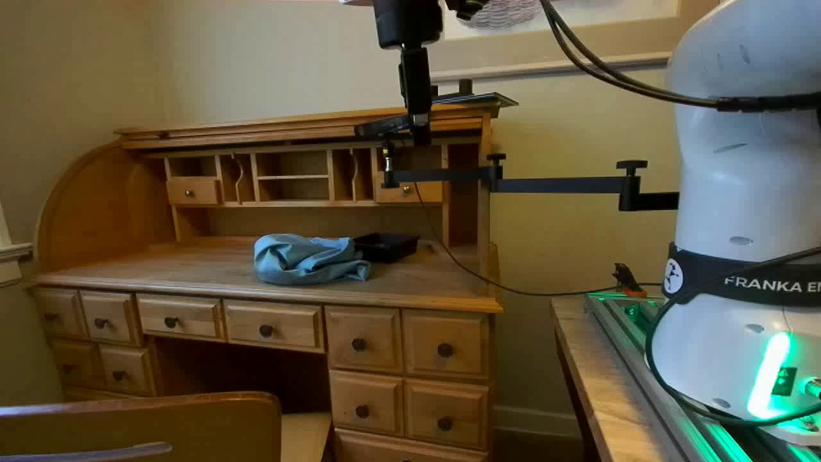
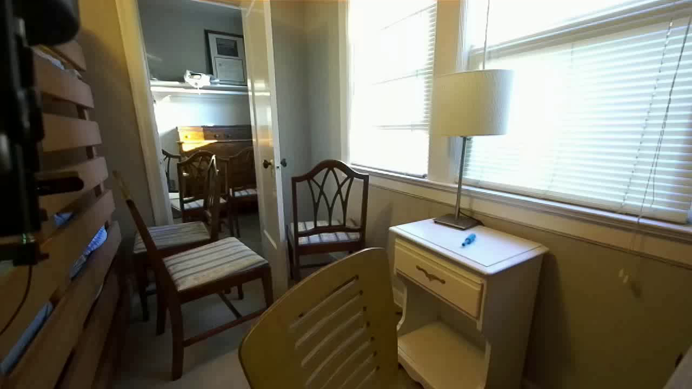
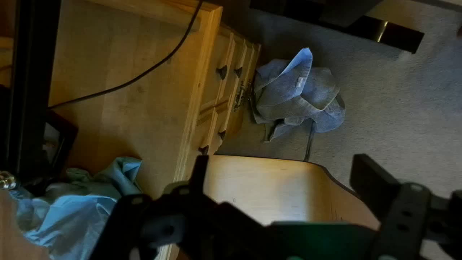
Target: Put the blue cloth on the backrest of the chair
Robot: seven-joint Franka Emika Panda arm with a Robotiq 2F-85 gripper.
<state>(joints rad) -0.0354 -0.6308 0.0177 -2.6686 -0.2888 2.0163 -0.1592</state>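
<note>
Wooden desk (image 1: 192,263) ahead: near left stands the chair's backrest (image 1: 199,425), mid-desk lies the bunched blue cloth (image 1: 304,260) near a black tray (image 1: 392,252), and high to the right hangs the gripper (image 3: 281,160), jaws apart, holding nothing. I'd centre it over a raised fold, descend straight, pinch deep, lift clear, then drape.

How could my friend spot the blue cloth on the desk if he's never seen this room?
Find the big wooden desk with lots of little drawers. On its top, next to a low black thing, lies a crumpled blue cloth. It's the brighter, bluer one: the greyer cloth is down below, past the desk's edge.
</note>
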